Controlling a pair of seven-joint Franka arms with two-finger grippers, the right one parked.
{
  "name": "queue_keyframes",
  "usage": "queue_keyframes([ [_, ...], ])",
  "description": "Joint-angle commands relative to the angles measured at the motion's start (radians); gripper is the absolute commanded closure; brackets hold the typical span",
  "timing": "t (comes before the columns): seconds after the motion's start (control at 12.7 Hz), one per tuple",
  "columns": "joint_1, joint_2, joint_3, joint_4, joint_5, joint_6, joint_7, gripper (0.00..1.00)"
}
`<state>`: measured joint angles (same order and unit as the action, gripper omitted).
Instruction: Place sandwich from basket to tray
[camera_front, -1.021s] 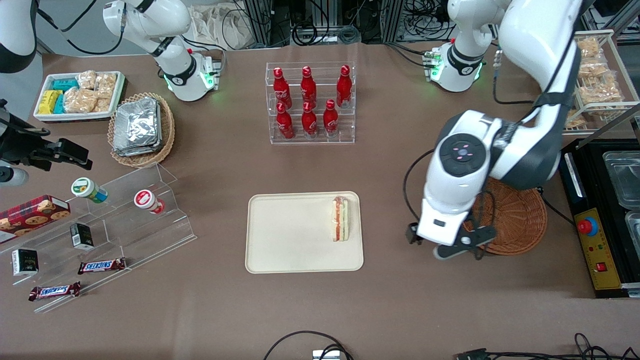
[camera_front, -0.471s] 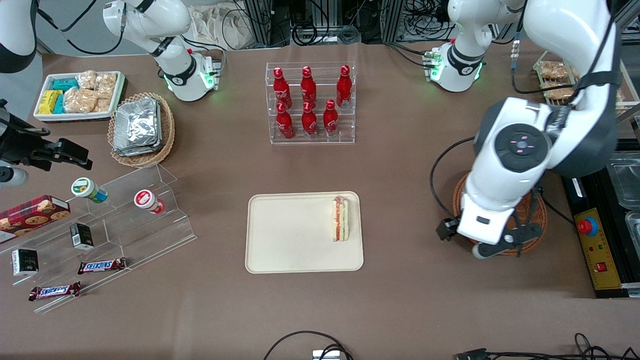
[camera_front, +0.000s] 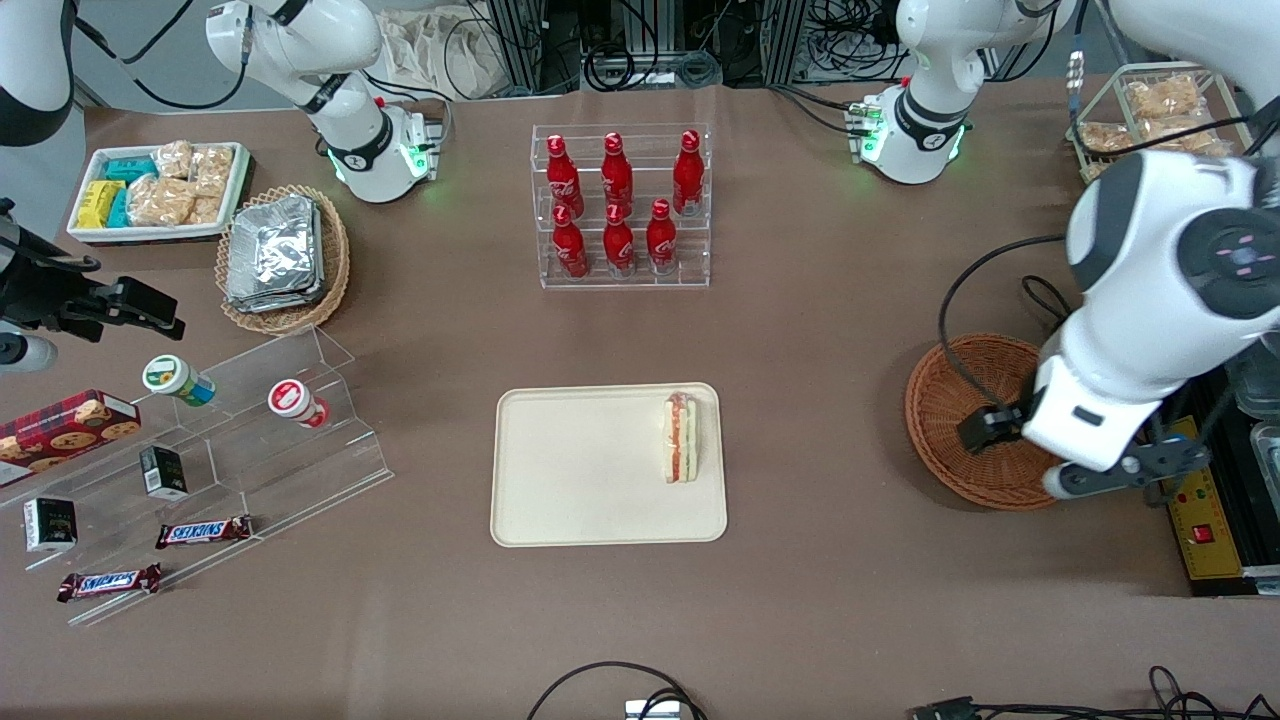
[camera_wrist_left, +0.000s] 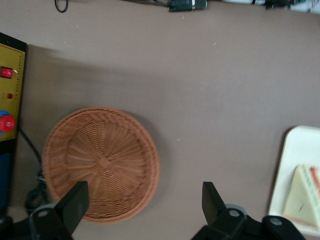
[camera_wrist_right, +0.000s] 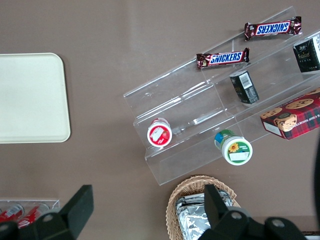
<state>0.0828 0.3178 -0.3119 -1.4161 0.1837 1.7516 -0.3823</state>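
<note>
Brown table (camera_front: 800, 330), sandwich (camera_front: 682, 437) at tray (camera_front: 560, 470) edge, end effector (camera_wrist_left: 145, 202) wide open, holding nothing, above basket (camera_front: 960, 420) rim.

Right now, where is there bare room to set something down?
Most of the tray beside the sandwich is bare, and the basket holds nothing. The open pincer hovers above the basket's edge. It is crowded around the acrylic steps with snacks.

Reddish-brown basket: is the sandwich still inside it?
No. The basket is empty under the open gripper; the sandwich lies on the tray.
</note>
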Motion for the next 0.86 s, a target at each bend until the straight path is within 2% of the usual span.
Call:
queue_keyframes([
  [0.0, -0.052, -0.158, 0.147, -0.144, -0.105, -0.01, 0.176, 0.0],
  [0.08, -0.063, -0.19, 0.183, -0.165, -0.13, -0.027, 0.227, 0.0],
  [0.31, -0.063, -0.262, 0.209, -0.165, -0.174, -0.127, 0.313, 0.0],
  [0.55, -0.061, -0.335, 0.209, -0.165, -0.179, -0.231, 0.345, 0.0],
  [0.79, -0.054, -0.342, 0.206, -0.165, -0.182, -0.247, 0.339, 0.0],
])
